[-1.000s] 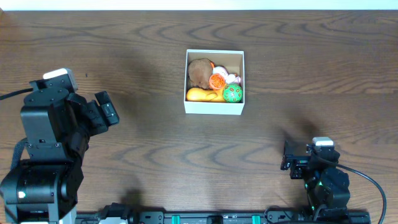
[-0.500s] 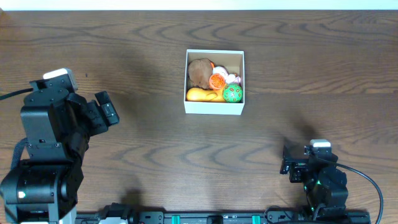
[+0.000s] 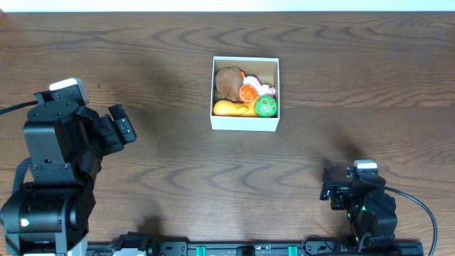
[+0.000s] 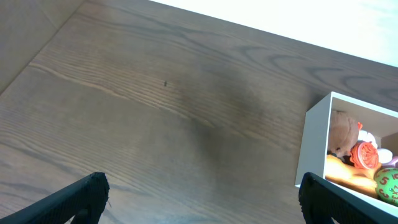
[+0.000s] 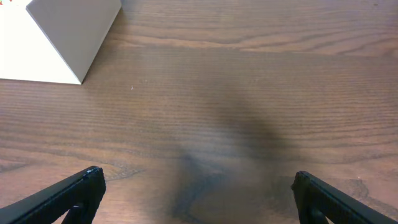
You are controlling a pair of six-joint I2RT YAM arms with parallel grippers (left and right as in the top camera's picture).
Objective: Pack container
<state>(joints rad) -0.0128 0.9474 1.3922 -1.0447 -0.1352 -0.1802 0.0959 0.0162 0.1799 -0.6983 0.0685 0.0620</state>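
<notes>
Even, bright light; soft blurry shadows on table (image 5: 249, 130); white strip (image 4: 311, 18) beyond table edge overexposed; focus sharp.

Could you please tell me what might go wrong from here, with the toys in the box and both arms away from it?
1. The green ball sits in the corner of the container nearest the right arm, possibly close to the rim. A bump could roll it out.
2. The container looks thin-walled and light. If the open left gripper advances toward it, a finger might clip the wall and push the box across the table.
</notes>
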